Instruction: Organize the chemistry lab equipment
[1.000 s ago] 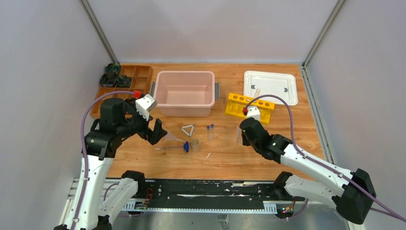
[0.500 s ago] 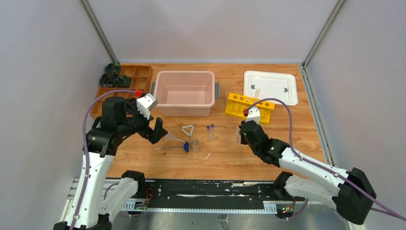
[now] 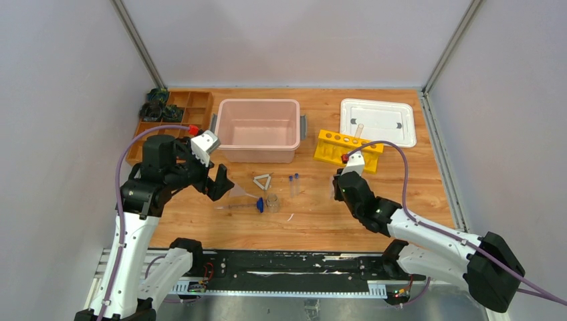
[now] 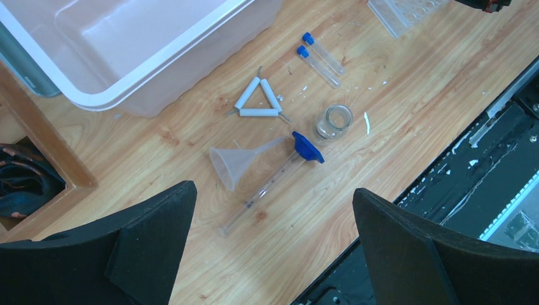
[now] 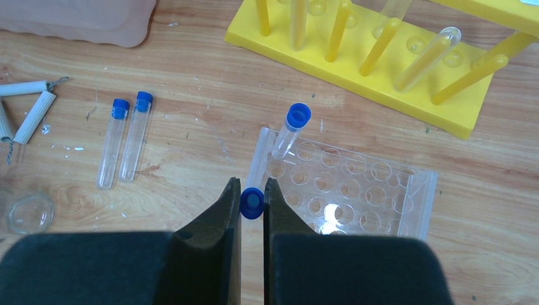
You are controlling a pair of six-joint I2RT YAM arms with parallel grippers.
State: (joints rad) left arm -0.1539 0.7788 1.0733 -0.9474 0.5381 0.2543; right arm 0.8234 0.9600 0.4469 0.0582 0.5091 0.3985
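- While the left gripper (image 3: 219, 182) hangs wide open over the wooden table (image 3: 314, 215), the top view shows the right gripper (image 3: 337, 192) down low, just in front of the yellow holed rack (image 3: 348, 148).
- A pink plastic tub (image 3: 257, 130) sits at the back. A brown wooden compartment tray (image 3: 177, 114) is on its left and a white plastic tray (image 3: 378, 120) is off to its right.
- In the left wrist view, the two black fingers (image 4: 140, 248) stand far apart with nothing between them.
- Below them a clear funnel (image 4: 232, 165) lies on its side. It touches a long clear glass tube (image 4: 254, 200) that has a blue end piece.
- Close by are a pale triangle (image 4: 257, 105) lying flat, a tiny glass beaker (image 4: 334, 121) standing up, and two small clear blue-capped vials (image 4: 321, 56) lying side by side near the tub.
- In the right wrist view, the jaws are pinched shut on the blue cap of a third vial (image 5: 252, 203).
- That one is at the left end of the clear vial tray (image 5: 362, 190). I cannot tell if its bottom is in a hole.
- A fourth vial (image 5: 289, 130) stands tilted in a hole at the far left corner of the same tray.
- The rack sits just behind it, with a clear test tube (image 5: 423, 60) leaning in it.
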